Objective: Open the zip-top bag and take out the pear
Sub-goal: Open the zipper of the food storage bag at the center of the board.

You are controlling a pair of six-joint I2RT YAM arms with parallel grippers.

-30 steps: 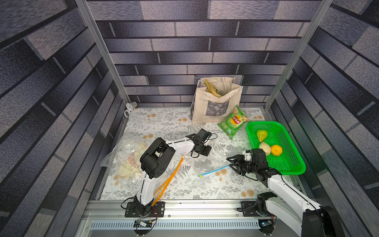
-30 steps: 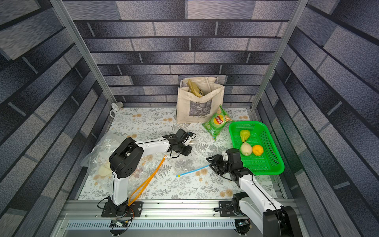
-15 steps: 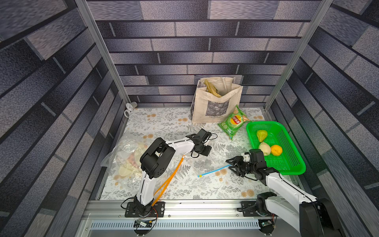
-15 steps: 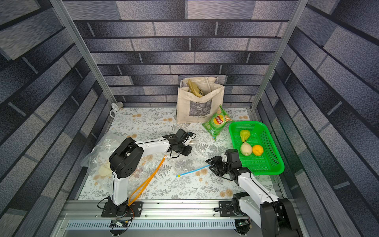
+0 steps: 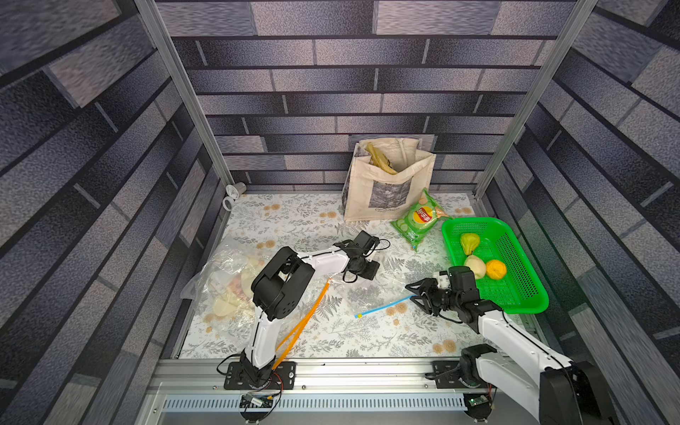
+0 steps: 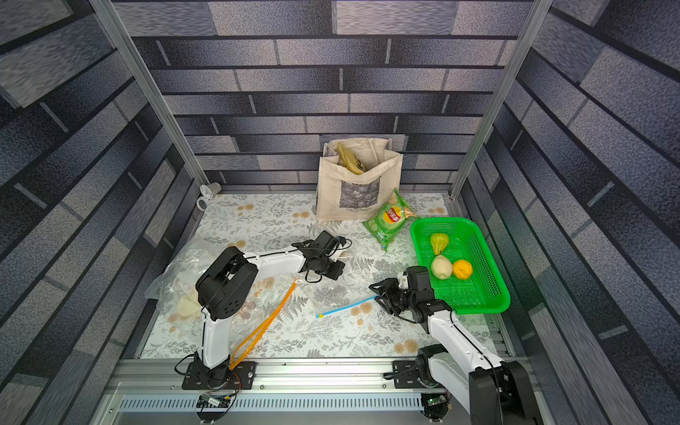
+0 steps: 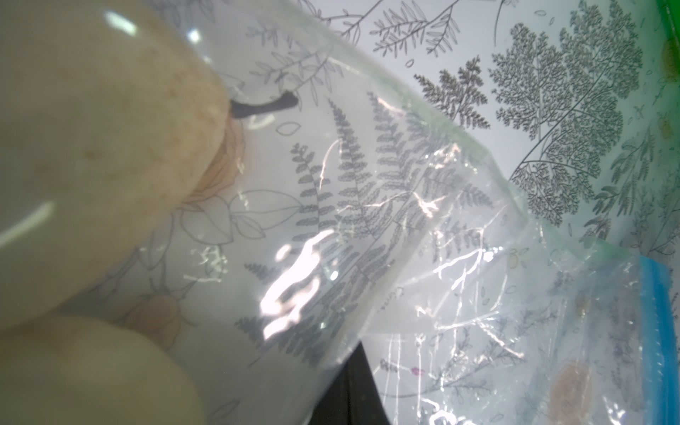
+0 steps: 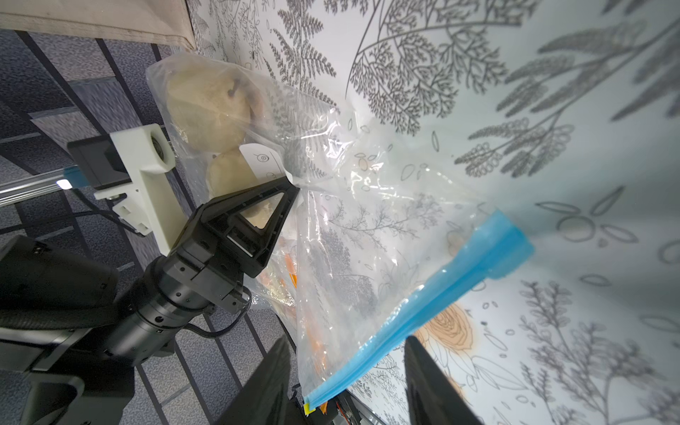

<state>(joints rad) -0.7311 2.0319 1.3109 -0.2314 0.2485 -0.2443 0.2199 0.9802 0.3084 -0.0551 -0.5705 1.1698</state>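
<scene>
The zip-top bag [image 8: 368,239] lies flat on the counter [image 5: 331,338], between the two arms. The left jaws are shut tight on its clear plastic, right beside the pear [image 8: 206,106]. The pear is inside the bag, at the end far from the blue zip [image 8: 441,294]. A second pale fruit [image 8: 232,173] sits touching it. The right jaws are apart. The blue zip runs between them, and they are not squeezing it. The pear is well apart from them.

I think the zip is not open yet. If the right jaws pinch both sides of the zip together, a pull will just drag the whole bag and not open it. The plastic is thin and slippery, so it may slide out of the left jaws. Then the pear may roll around inside.
</scene>
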